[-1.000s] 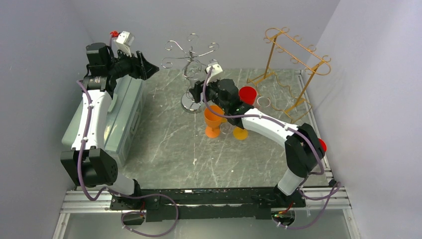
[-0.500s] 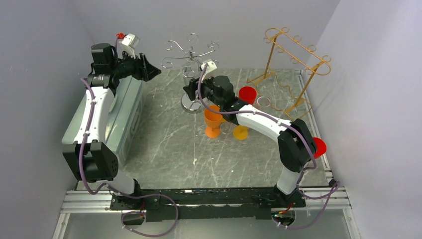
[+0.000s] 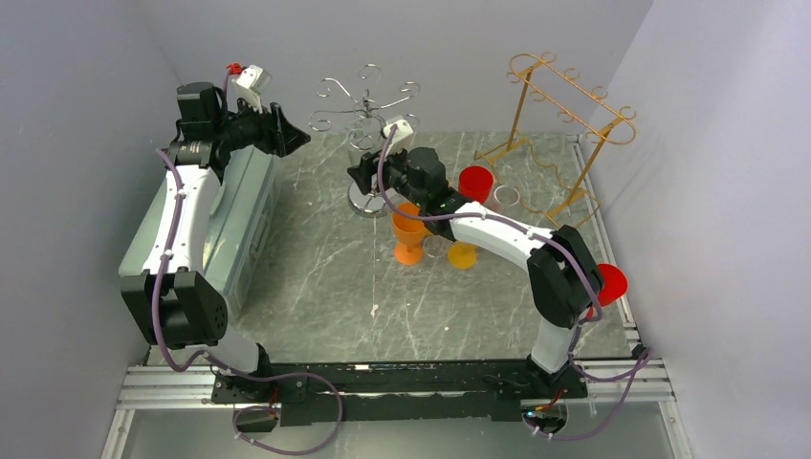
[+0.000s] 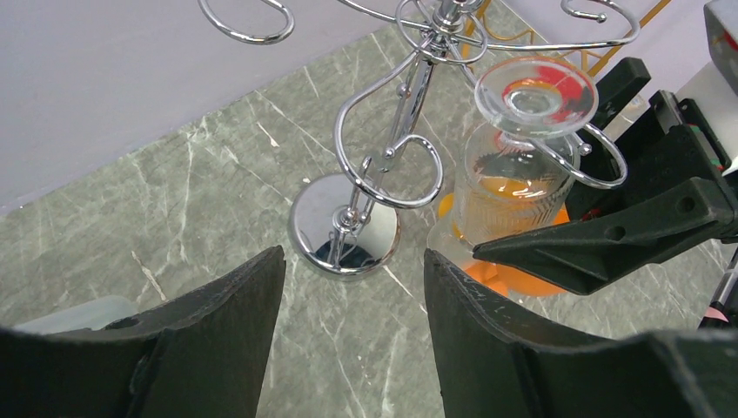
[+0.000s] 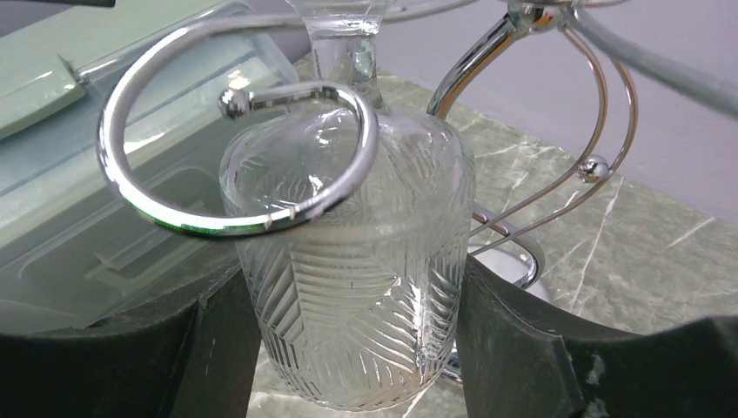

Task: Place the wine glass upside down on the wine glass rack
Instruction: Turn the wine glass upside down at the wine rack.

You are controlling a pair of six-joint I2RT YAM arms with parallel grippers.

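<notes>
A clear ribbed wine glass (image 5: 348, 287) hangs upside down, foot up, with my right gripper (image 5: 348, 348) shut on its bowl. Its stem stands inside a curled hook (image 5: 235, 157) of the chrome wine glass rack (image 3: 366, 105). In the left wrist view the glass (image 4: 513, 192) shows its round foot above the hook, beside the rack's post (image 4: 409, 131). My left gripper (image 4: 352, 287) is open and holds nothing. It hovers to the left of the rack, above the container's far end (image 3: 287, 134).
A pale green lidded container (image 3: 239, 220) fills the left side. An orange cup stands just in front of the rack's base, a red cup (image 3: 475, 182) behind my right arm. A gold wire rack (image 3: 564, 105) stands at the back right.
My right gripper has carried the wine glass left and back, up to the chrome rack's hook. The left arm has shifted slightly right and its jaws have narrowed a little.
</notes>
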